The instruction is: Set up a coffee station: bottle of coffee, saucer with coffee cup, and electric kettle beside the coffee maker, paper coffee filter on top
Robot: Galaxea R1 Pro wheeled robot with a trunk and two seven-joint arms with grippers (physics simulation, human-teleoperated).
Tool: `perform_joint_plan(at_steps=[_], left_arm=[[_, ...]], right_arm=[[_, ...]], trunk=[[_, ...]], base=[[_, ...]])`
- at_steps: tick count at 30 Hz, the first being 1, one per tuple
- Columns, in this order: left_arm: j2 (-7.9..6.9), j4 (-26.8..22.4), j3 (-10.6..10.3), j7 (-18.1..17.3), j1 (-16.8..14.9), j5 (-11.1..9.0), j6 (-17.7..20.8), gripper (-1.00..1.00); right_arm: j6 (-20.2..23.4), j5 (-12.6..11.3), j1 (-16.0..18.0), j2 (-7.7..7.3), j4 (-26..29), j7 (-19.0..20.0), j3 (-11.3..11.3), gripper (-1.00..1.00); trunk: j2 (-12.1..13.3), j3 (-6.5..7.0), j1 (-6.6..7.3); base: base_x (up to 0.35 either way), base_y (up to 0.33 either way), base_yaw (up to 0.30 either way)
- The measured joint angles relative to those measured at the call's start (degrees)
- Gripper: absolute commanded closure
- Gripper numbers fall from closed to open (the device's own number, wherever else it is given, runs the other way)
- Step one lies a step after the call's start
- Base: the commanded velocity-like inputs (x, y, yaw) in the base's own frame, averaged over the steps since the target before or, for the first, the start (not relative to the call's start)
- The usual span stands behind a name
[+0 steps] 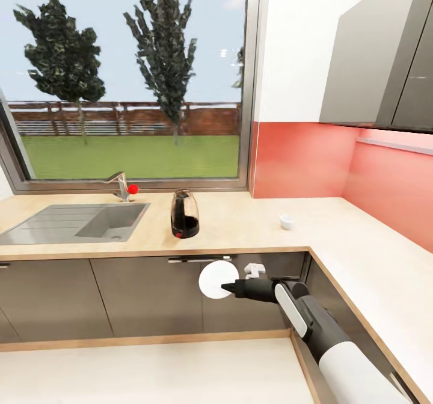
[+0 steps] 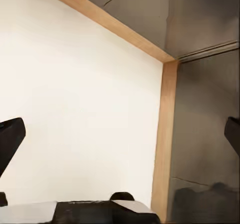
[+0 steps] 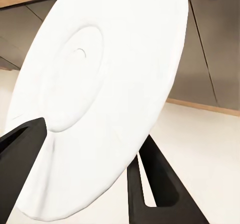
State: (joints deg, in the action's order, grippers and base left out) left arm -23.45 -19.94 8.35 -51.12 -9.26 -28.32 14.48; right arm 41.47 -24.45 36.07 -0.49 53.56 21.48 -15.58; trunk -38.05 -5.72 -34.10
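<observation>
White saucer (image 1: 216, 279) hangs on edge in front of the grey cabinets (image 1: 120, 296), below the counter (image 1: 240, 223), pinched at its rim by the right gripper (image 1: 227, 286); in the right wrist view its black fingers (image 3: 150, 181) clamp either side of the saucer (image 3: 105, 84). On the counter a dark coffee maker (image 1: 184, 214) stands just right of the sink (image 1: 78, 222), and a small white cup (image 1: 287, 221) sits well apart toward the corner. The left gripper (image 2: 120, 139) has its fingertips (image 2: 10, 141) spread wide over pale floor (image 2: 80, 109), holding nothing.
</observation>
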Motion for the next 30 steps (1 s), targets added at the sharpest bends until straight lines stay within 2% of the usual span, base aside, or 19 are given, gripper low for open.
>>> perform_joint_plan(at_steps=[1, 2, 4, 5, 6, 9, 10, 11, 12, 15, 16, 18, 23, 25, 30], left_arm=[[0.38, 0.79, 0.03, 3.23, -0.01, 0.40, -0.20, -1.00], [1.78, 1.99, -0.13, 11.76, 0.01, 0.98, -0.35, -1.00], [3.32, 3.06, -0.44, 20.69, -0.01, 1.89, -0.40, -1.00], [4.61, 3.75, -0.76, 27.99, -0.01, 3.32, -0.44, -1.00], [5.60, 4.08, -0.88, 32.97, -0.02, 4.42, -0.48, -1.00], [8.89, 4.51, -1.09, 45.80, -0.03, 7.78, -0.41, -1.00], [10.77, 4.66, -0.86, 51.59, -0.03, 10.63, -0.68, -1.00], [11.60, 4.72, -0.70, 53.51, -0.04, 11.97, -1.00, -1.00], [12.35, 4.75, -0.68, 55.25, -0.05, 13.34, -1.84, -1.00], [12.84, 4.83, -0.62, 56.39, -0.05, 14.51, -3.79, -1.00], [12.96, 5.16, -0.58, 56.73, -0.05, 14.83, -5.49, -1.00], [13.07, 6.64, -0.59, 56.99, -0.04, 14.83, -7.46, -1.00], [13.32, 7.95, -0.62, 57.12, -0.05, 14.93, -8.51, -1.00], [13.97, 8.04, -0.64, 57.15, -0.04, 14.91, -10.46, -1.00], [14.09, 8.12, -0.62, 57.15, -0.04, 14.94, -10.83, -1.00]], right_arm=[[0.01, 0.03, 0.00, 0.00, -0.05, 0.00, -0.02, 1.00], [0.00, 0.13, 0.00, 0.00, -0.24, -0.01, -0.05, 1.00], [0.00, 0.18, 0.00, 0.00, -0.41, -0.01, -0.06, 1.00], [-0.02, 0.22, 0.00, 0.00, -0.47, -0.01, -0.06, 1.00], [-0.04, 0.23, 0.00, 0.01, -0.49, -0.01, -0.06, 1.00], [-0.08, 0.24, 0.00, 0.01, -0.52, 0.06, -0.09, 1.00], [-0.08, 0.25, 0.00, 0.03, -0.57, 0.10, -0.13, 1.00], [-0.09, 0.22, 0.00, 0.05, -0.56, 0.12, -0.14, 1.00], [-0.09, 0.18, 0.00, 0.07, -0.50, 0.14, -0.15, 1.00], [-0.09, 0.17, 0.00, 0.08, -0.46, 0.06, -0.16, 1.00], [-0.10, 0.15, 0.00, 0.11, -0.49, 0.02, -0.18, 1.00], [-0.09, 0.02, 0.00, 0.25, -0.55, -0.03, -0.25, 1.00], [-0.13, 0.03, 0.00, 0.40, -0.77, -0.07, -0.31, 1.00], [-0.30, -0.02, 0.01, 0.41, -1.20, -0.06, -0.27, 1.00], [-0.40, -0.06, 0.01, 0.41, -1.29, -0.06, -0.27, 1.00]], trunk=[[0.00, 0.00, 0.00], [0.00, 0.00, 0.00], [0.00, 0.00, 0.00], [0.00, 0.00, 0.00], [0.00, 0.00, 0.00], [0.00, 0.00, 0.00], [0.00, 0.00, 0.00], [0.00, 0.00, 0.00], [0.00, 0.01, 0.00], [0.00, 0.01, 0.00], [0.00, 0.00, 0.00], [0.00, 0.00, 0.00], [0.00, 0.00, 0.00], [0.00, 0.00, 0.00], [-0.01, 0.01, 0.00]], base=[[0.000, 0.000, 0.000], [0.000, 0.000, 0.000], [0.000, 0.000, 0.000], [0.000, 0.000, 0.000], [0.000, 0.000, 0.000], [0.000, 0.000, 0.000], [0.000, 0.000, 0.000], [0.000, 0.000, 0.000], [0.000, 0.000, 0.000], [0.000, 0.000, 0.000], [0.000, 0.000, 0.000], [0.000, 0.000, 0.000], [0.000, 0.000, 0.000], [0.000, 0.000, 0.170], [0.000, 0.000, 0.252]])
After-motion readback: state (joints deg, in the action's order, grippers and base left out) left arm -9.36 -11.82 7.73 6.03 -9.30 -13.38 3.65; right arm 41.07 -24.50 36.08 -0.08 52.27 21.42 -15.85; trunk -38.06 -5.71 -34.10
